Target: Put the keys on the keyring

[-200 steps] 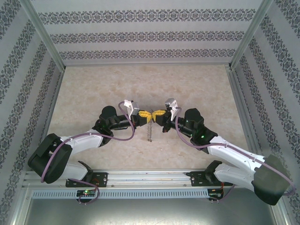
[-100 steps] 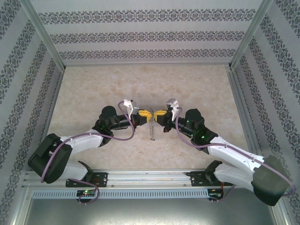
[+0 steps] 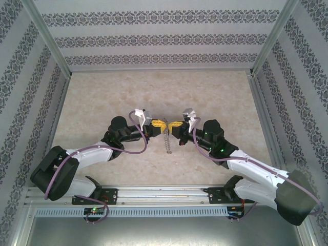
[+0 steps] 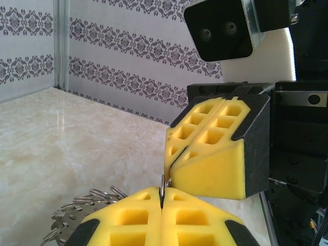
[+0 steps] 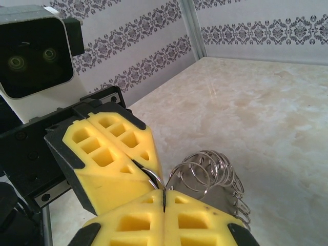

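Observation:
My left gripper and right gripper meet tip to tip above the middle of the table, both shut. A thin wire loop of the keyring bridges the two pairs of yellow pads and runs into both seams. The wire enters my left pads from above, with the right gripper's pads just behind it. The rest of the keyring, a bundle of silvery rings and tabs, hangs below the tips. A dark sliver sits in the right gripper's seam. The black-headed key is hidden.
The marble-patterned table is walled by patterned panels at the back and both sides. An aluminium rail carries the arm bases at the near edge. Open tabletop lies all round the joined grippers.
The joined grippers have hardly moved. The hanging bundle now hangs a little shorter. Both stay shut.

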